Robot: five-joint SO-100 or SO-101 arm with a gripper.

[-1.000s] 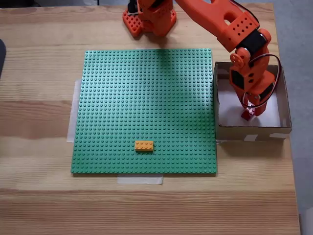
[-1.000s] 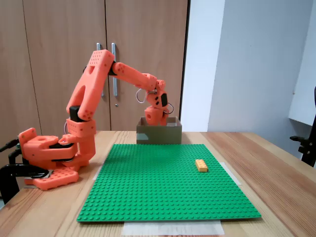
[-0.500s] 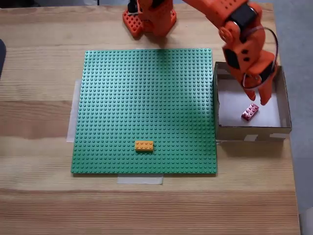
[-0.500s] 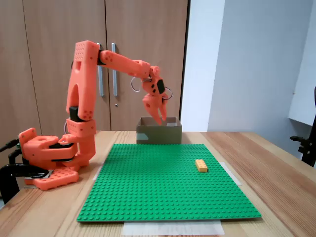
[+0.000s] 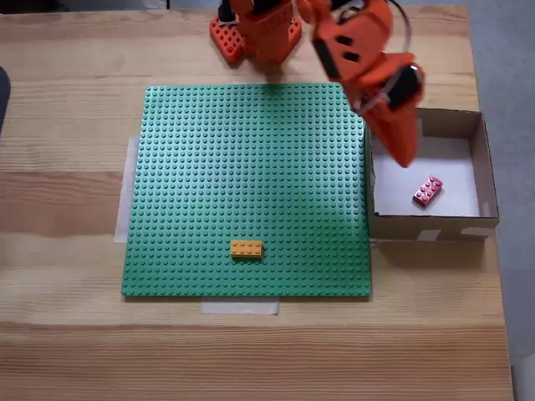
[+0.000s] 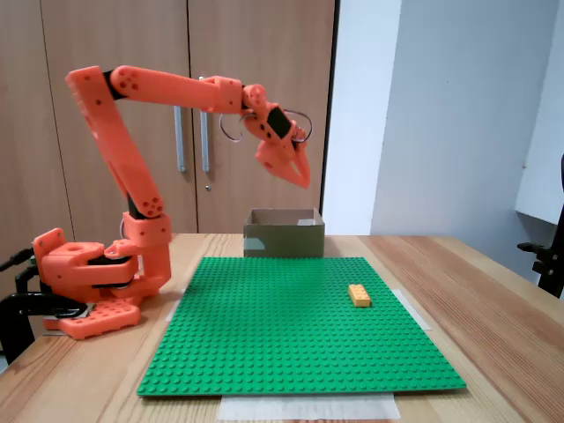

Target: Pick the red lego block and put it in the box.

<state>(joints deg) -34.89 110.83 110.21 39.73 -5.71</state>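
The red lego block [image 5: 427, 190] lies tilted on the white bottom of the box [image 5: 483, 159], near its front wall, with nothing touching it. In the side-on fixed view the brown box [image 6: 284, 238] stands at the far end of the table and its walls hide the block. My orange gripper [image 5: 405, 155] hangs high above the box's left wall in the top-down fixed view, well clear of the block. From the side the gripper [image 6: 302, 181] points down and forward above the box. Its fingers look pressed together into one point, with nothing between them.
A large green studded baseplate [image 5: 251, 184] is taped to the wooden table left of the box. A yellow-orange brick [image 5: 246, 248] sits on it near the front edge, also seen in the side view as the brick [image 6: 359, 294]. The arm's base [image 6: 88, 282] stands behind the plate.
The gripper let go of the red block inside the box, then rose out of the box and drew back toward the baseplate side. The block now rests on the box bottom.
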